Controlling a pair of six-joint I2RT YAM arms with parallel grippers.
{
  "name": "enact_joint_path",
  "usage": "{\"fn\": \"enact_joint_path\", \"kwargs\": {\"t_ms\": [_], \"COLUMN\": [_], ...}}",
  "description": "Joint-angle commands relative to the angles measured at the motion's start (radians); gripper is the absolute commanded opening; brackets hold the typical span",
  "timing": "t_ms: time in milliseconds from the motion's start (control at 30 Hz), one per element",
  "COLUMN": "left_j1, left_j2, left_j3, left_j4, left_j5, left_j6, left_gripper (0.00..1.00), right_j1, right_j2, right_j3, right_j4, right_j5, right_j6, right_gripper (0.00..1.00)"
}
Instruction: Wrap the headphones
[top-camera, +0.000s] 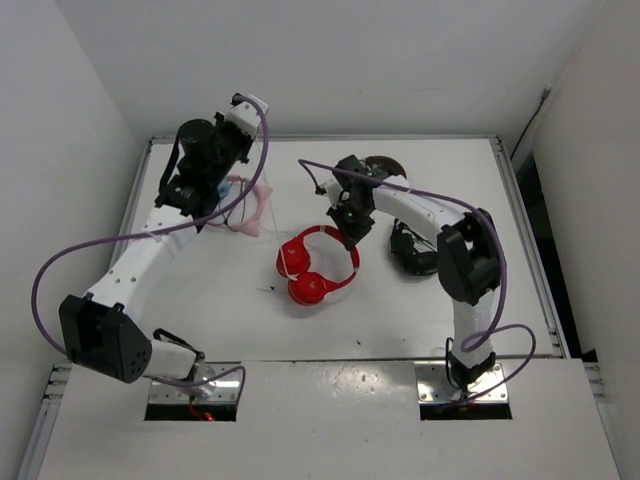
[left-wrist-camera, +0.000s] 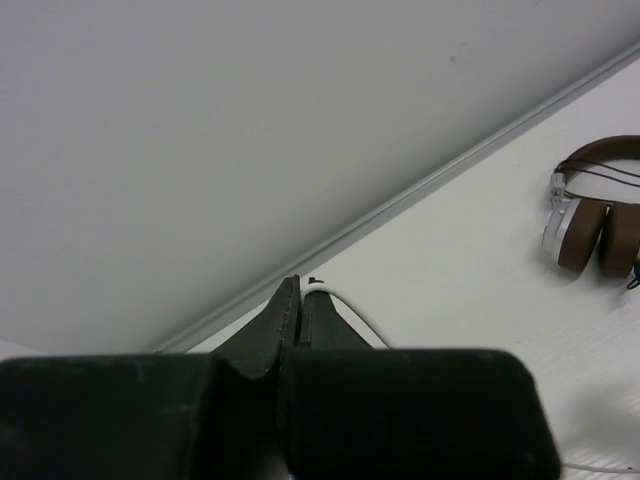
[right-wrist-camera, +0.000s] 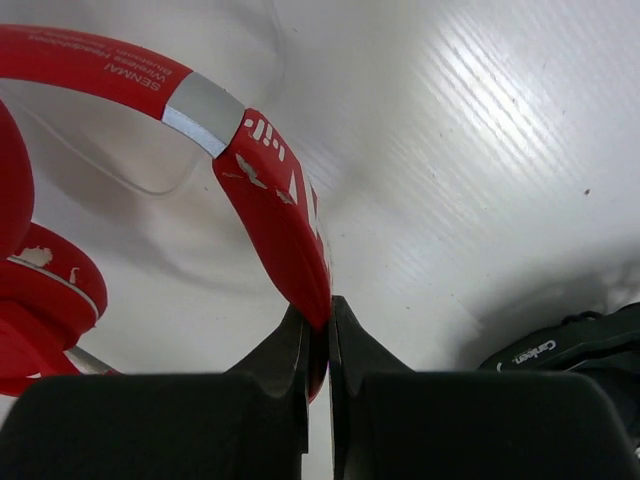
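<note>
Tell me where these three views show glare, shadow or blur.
Top external: even light, only faint shadows around the red headphones. Left wrist: near fingers dark and soft, brown-and-silver headphones sharper. Right wrist: glare streaks across the table, shadow under the headband.

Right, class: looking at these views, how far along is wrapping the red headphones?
Done: both grasps made. In hand: the right gripper has its jaws shut on the headband of the red headphones; the left gripper pinches the white cable. Left: no cable turns show around the headband, so the winding itself remains.
</note>
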Motion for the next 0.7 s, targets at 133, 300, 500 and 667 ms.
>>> {"fn": "enact_joint_path", "kwargs": {"t_ms": [133,300,500,667], "left_j1": [0.028,0.028,0.037,0.047], "left_j2": [0.112,0.186,0.299,0.341], "left_j3": [0.135,0.181,0.258,0.278], "left_j4": [-0.047,-0.127,-0.242,-0.300], "left_j5": [0.041,0.092,0.182,0.279], "left_j6": [-0.210,-0.264,-0.356,-0.447], "left_gripper": [0.00,0.00,0.00,0.00], "right_j1": [0.062,0.105,0.105,0.065], "right_j2": [-0.177,-0.244,-0.286,-0.376], "right_j3": [0.057,0.057,0.098,0.032], "right_j4": [0.061,0.108,0.142,0.321], "right_j5": [-0.121,-0.151,-0.214,-0.239], "right_j6": [-0.092,-0.103,-0.060,0.041], "right_gripper": [0.00,0.00,0.00,0.00]}}
